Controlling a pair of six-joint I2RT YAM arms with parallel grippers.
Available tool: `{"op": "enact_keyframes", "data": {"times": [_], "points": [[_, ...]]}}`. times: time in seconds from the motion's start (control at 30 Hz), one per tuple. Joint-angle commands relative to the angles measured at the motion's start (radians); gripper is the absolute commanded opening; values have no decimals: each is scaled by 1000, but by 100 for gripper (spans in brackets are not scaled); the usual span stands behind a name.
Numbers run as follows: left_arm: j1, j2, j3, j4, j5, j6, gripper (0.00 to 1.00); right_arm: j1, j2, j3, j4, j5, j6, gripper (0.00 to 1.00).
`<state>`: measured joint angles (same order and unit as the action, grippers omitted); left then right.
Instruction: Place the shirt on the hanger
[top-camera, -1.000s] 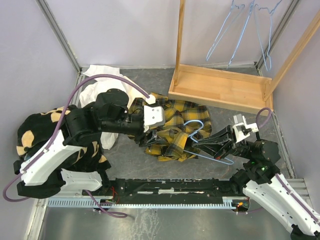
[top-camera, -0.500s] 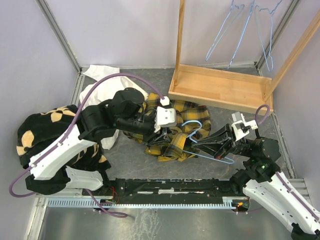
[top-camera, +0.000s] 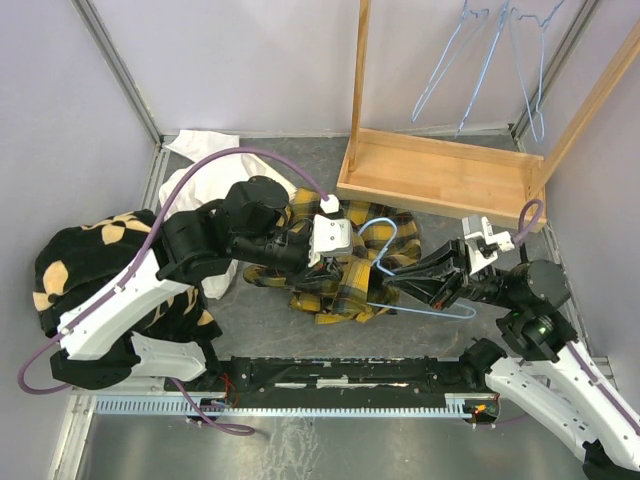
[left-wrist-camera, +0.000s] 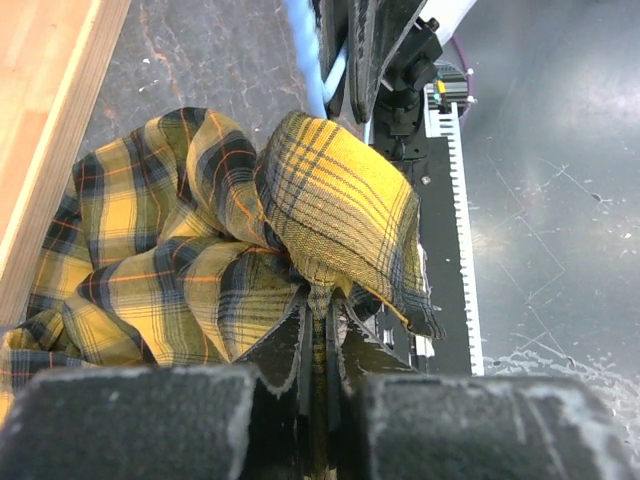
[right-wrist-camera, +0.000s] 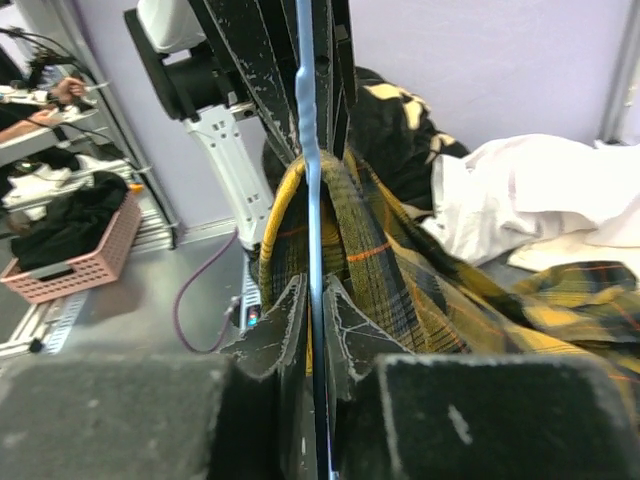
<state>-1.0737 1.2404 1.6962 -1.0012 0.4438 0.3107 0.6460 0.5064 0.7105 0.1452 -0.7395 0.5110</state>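
The yellow and black plaid shirt (top-camera: 345, 280) lies bunched on the grey floor between both arms. My left gripper (top-camera: 348, 262) is shut on a raised fold of the shirt (left-wrist-camera: 330, 210), and the cloth runs down between its jaws. My right gripper (top-camera: 390, 286) is shut on the thin light-blue wire hanger (top-camera: 430, 311). In the right wrist view the hanger wire (right-wrist-camera: 306, 150) runs straight up from between the jaws, with shirt cloth (right-wrist-camera: 400, 260) draped right behind it. The hanger's hook stands over the shirt's far side. In the left wrist view the hanger wire (left-wrist-camera: 302, 50) shows just beyond the pinched fold.
A wooden rack (top-camera: 440, 175) stands at the back right with several spare wire hangers (top-camera: 480, 60) hung above it. A white garment (top-camera: 195, 180) lies at the back left, and a black fleece with tan patches (top-camera: 70, 260) lies under the left arm. Purple walls enclose the floor.
My left gripper has reached further right over the shirt and shut on a fold of it. The right arm has barely moved and the hanger's hook is still over the shirt.
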Motion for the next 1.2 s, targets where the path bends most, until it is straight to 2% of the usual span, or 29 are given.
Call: {"op": "enact_keyframes", "data": {"times": [0.0, 0.13, 0.2, 0.33, 0.47, 0.67, 0.9, 1.17], "points": [[-1, -20, -7, 60, -71, -60, 3, 5, -13, 139, -215, 107, -189, 23], [-1, -33, -33, 68, -114, -86, 3, 6, -37, 208, -418, 327, -311, 41], [-1, -45, -59, 81, -161, -100, 3, 5, -53, 235, -502, 458, -336, 44], [-1, -79, -119, 124, -321, -147, 3, 5, -53, 296, -678, 609, -339, 48], [-1, -107, -166, 170, -431, -215, 3, 4, -11, 353, -852, 771, -265, 52], [0, -157, -227, 230, -472, -272, 3, 5, -31, 287, -884, 955, -31, 53], [0, -180, -217, 230, -547, -283, 3, 4, -115, 153, -836, 1011, 91, 54], [0, -186, -177, 238, -666, -297, 3, 5, -124, 0, -584, 788, 185, 57]]}}
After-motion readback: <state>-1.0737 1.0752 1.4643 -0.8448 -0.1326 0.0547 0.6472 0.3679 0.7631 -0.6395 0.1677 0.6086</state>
